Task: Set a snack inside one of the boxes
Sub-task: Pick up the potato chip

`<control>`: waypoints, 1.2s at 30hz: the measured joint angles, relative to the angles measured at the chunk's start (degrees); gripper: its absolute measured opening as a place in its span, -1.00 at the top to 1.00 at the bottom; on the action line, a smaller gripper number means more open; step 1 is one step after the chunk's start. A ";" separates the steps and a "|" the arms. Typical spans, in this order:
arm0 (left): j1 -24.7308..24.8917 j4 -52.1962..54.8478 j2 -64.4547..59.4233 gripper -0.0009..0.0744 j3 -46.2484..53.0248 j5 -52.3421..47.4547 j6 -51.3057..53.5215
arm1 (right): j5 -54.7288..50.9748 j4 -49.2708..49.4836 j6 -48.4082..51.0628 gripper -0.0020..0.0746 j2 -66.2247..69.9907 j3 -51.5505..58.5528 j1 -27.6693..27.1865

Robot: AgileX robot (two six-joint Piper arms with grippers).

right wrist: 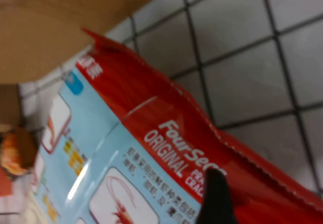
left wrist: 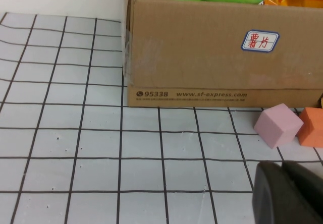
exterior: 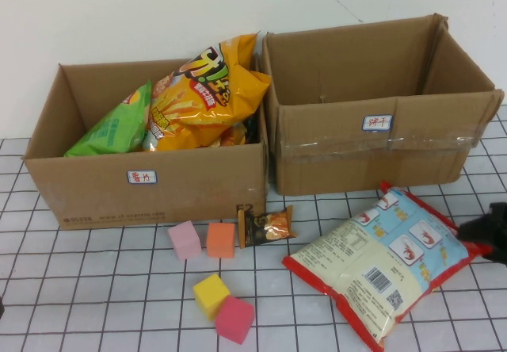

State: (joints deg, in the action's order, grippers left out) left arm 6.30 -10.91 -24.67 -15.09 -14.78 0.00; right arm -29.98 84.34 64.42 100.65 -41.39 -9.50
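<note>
Apparently light, soft and slippery, the prawn-cracker bag (exterior: 383, 259) lies before the right box (exterior: 372, 106); its crimped red edge should be pinched. Right claw (exterior: 489, 231) beside it, left claw (left wrist: 290, 193) parked: the left is shut, the right's closure cannot be told.

Frame edges cut off both the left gripper (left wrist: 287, 193) and right gripper (exterior: 489, 231).

Two boxes side by side — left box (exterior: 95, 185), right box (exterior: 356, 162); snack bag (exterior: 384, 261) before the right.
</note>
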 joint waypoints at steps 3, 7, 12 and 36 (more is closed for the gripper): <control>0.00 -0.11 0.00 0.98 0.00 0.16 0.00 | -2.37 4.55 3.06 -0.23 1.88 -0.69 0.00; 0.00 -0.21 0.00 0.98 0.00 0.16 0.00 | -4.54 9.27 6.78 -0.23 4.42 -0.96 0.00; 0.00 -0.21 0.00 0.98 0.00 0.16 0.00 | -8.15 12.43 10.00 -0.23 7.01 -0.96 0.12; 0.00 -1.15 0.00 0.98 0.00 0.16 0.00 | -28.17 15.36 18.54 0.90 16.06 -1.58 2.25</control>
State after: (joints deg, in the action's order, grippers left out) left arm 6.30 -12.07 -24.67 -15.09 -14.61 0.00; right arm -58.16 99.70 82.96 116.71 -42.97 -7.25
